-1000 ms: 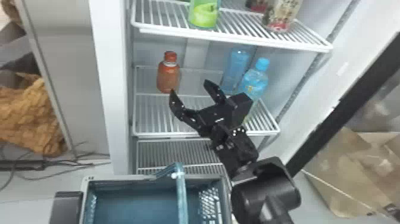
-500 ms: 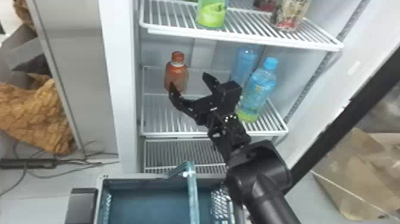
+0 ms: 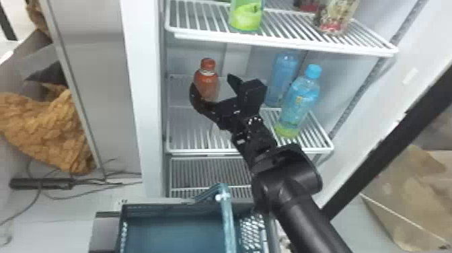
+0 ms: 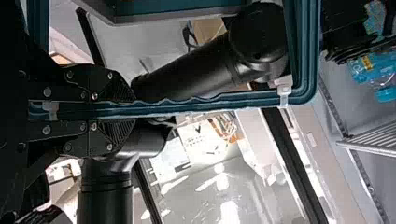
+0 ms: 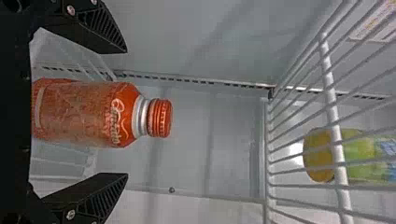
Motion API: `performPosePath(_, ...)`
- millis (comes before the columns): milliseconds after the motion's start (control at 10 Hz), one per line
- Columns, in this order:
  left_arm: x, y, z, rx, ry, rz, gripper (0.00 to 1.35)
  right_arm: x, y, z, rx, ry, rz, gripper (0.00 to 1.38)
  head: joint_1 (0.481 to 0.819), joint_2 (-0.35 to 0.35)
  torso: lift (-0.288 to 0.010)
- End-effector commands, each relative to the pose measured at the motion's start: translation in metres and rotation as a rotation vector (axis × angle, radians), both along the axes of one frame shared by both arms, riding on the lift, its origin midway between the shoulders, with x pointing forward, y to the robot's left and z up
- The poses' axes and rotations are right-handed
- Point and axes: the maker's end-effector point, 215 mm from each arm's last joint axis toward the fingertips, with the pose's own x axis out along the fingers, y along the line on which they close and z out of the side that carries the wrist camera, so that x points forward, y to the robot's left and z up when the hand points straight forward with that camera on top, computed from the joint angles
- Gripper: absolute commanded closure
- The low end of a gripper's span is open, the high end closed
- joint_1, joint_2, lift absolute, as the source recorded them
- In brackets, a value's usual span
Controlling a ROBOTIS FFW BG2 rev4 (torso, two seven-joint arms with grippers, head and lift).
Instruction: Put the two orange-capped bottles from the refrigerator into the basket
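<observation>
In the head view my right gripper [image 3: 213, 82] stands open at the middle refrigerator shelf, its fingers to either side of the orange-capped bottle [image 3: 207, 79]. The bottle is upright, filled with something orange-red. From the right wrist view, the right gripper [image 5: 127, 112] has the orange-capped bottle [image 5: 88, 113] between its spread fingers, with gaps on both sides. The teal basket [image 3: 175, 204] stands low in front of the refrigerator, handle [image 3: 227, 218] raised. In the left wrist view my left gripper [image 4: 133, 109] is shut on the basket handle [image 4: 224, 101].
Two blue bottles [image 3: 299, 101] [image 3: 282, 79] stand to the right on the same shelf. Overhead, a wire shelf [image 3: 286, 43] holds a green-labelled bottle [image 3: 246, 15] and a patterned container [image 3: 336, 16]. The refrigerator's left side wall edge [image 3: 143, 101] is left of the orange-capped bottle.
My right gripper has moved leftward and farther in, from right of the orange-capped bottle to around it, staying open. The refrigerator and basket have shifted right in the head view.
</observation>
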Motion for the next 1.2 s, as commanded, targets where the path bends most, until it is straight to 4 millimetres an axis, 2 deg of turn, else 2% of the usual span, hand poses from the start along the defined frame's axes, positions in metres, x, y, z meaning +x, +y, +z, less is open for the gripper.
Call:
performPosePath(0,0.000,-0.001,0.001,-0.004,0.001,-0.003,1.19,0.009,0.005,-0.004,-0.014,0.009,-0.003,0.12,0.695,-0.220,-0.288)
performPosePath(200,0.000,-0.001,0.001,-0.008,0.003,-0.001,1.19,0.018,0.007,-0.003,-0.031,0.012,-0.005,0.13,0.695,-0.212,-0.288)
performPosePath(500,-0.001,-0.003,0.003,-0.023,0.010,-0.007,1.19,0.033,0.014,-0.006,-0.071,0.022,-0.006,0.21,0.695,-0.202,-0.288)
performPosePath(600,-0.001,-0.004,0.004,-0.026,0.011,-0.007,1.19,0.035,0.018,-0.008,-0.079,0.031,0.002,0.35,0.695,-0.200,-0.288)
performPosePath(700,-0.001,-0.004,0.004,-0.027,0.010,-0.008,1.19,0.036,0.016,-0.014,-0.079,0.048,-0.004,0.62,0.695,-0.195,-0.288)
performPosePath(800,-0.001,-0.004,0.005,-0.030,0.011,-0.010,1.19,0.035,0.014,-0.021,-0.075,0.062,-0.006,0.74,0.695,-0.193,-0.288)
performPosePath(900,-0.002,-0.004,0.005,-0.031,0.011,-0.011,1.19,0.032,0.015,-0.024,-0.066,0.068,-0.005,0.75,0.695,-0.194,-0.288)
performPosePath(1100,0.002,-0.001,0.004,-0.028,0.010,0.004,1.19,0.022,0.013,-0.006,-0.060,0.023,-0.007,0.75,0.695,-0.198,-0.288)
